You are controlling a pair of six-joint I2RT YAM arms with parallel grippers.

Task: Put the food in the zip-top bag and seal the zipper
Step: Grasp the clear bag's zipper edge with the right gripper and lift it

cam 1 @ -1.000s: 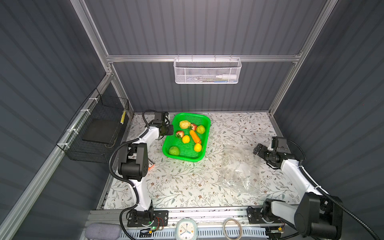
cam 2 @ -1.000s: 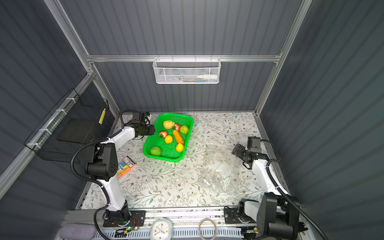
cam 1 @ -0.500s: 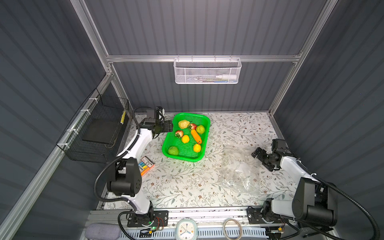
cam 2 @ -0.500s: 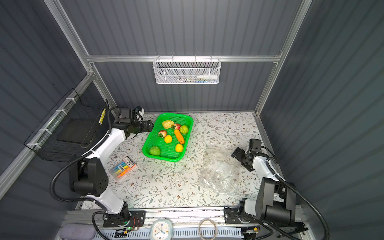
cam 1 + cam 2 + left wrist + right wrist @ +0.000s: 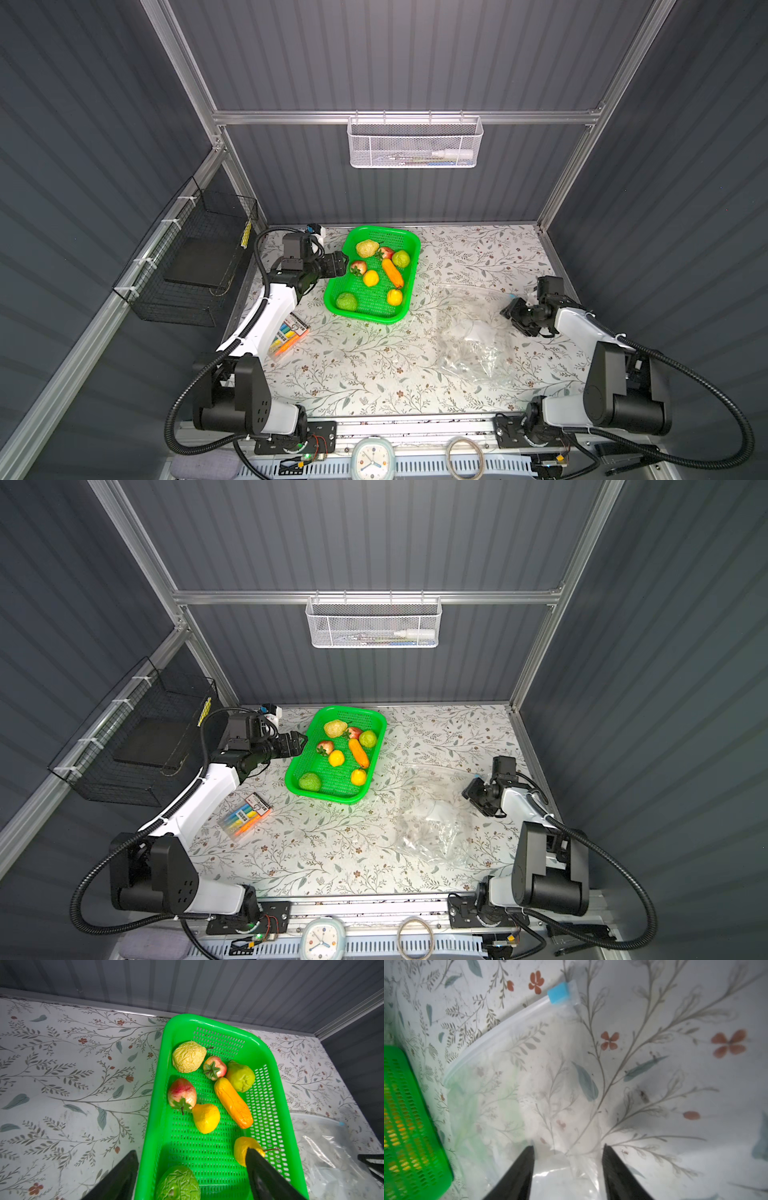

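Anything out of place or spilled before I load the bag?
Nothing spilled; the food sits in the green basket. One stray: a marker pack lies loose on the table beside the left arm.

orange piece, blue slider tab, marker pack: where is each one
long orange piece (image 5: 233, 1103): left wrist view, middle of its body
light-blue slider tab (image 5: 558, 995): right wrist view, centre of its blue face
marker pack (image 5: 245, 816): a top view, middle of the clear pack
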